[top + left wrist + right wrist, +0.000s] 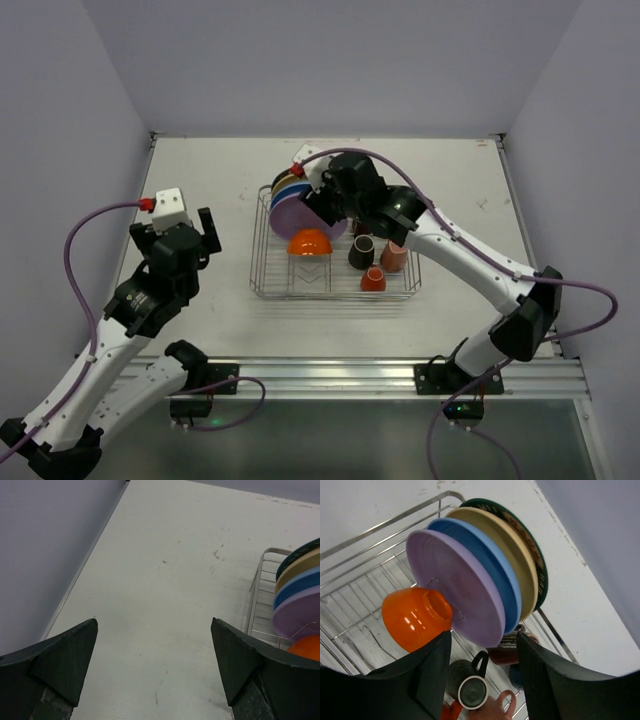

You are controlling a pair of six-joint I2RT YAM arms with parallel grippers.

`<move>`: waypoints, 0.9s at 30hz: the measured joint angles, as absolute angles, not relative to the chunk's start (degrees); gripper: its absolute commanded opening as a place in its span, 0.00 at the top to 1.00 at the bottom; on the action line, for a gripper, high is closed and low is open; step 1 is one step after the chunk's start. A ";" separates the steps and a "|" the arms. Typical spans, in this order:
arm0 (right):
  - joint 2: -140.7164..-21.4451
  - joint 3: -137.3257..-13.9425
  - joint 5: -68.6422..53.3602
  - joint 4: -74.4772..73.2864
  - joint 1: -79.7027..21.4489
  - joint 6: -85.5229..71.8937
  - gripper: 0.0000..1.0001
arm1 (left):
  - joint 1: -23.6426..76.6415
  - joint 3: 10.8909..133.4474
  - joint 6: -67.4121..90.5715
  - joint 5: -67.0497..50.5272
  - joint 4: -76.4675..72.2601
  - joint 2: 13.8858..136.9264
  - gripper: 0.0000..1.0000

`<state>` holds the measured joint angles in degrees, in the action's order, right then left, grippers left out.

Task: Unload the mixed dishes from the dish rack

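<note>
At the near left, over bare table (165,570), left gripper (154,625) with jaws spread wide, clasping nothing, well apart from the dish rack (330,296). Further in, mid-table, the silver wire rack with all the dishes inside. Nearest in it, an orange mug (373,279); just behind, a black mug (360,252) and a pink mug (394,257), with an orange bowl (310,242) to their left. Above the mugs, right gripper (484,636) high over the rack, jaws partly parted at the edge of a lavender plate (455,585); hard to tell whether pinching it or only straddling it. Orange bowl just beside that plate's face. Behind the lavender one, standing on edge in a close row: a blue plate (492,560), a pale yellow plate (495,525), then a dark-rimmed plate (531,547) farthest back. Under the plates' lower edges, a maroon mug (506,651), partly hidden
</note>
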<state>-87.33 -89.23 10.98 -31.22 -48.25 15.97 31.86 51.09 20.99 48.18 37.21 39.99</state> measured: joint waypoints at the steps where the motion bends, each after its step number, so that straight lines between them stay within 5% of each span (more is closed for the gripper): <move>1: -88.90 -89.73 11.00 -31.46 -48.60 17.61 0.44 | 31.86 50.85 20.99 47.92 37.01 39.88 0.00; 14: -96.38 -90.70 7.97 -31.35 -49.36 31.31 0.61 | 31.86 49.58 20.62 42.98 35.75 43.99 0.00; 27: -101.84 -90.74 7.86 -28.58 -47.86 36.29 0.59 | 31.83 49.41 20.36 41.32 34.15 43.97 0.00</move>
<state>-101.84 -90.74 7.86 -28.58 -47.86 36.29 31.83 49.41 20.36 41.32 34.15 43.97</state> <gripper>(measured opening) 0.405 0.997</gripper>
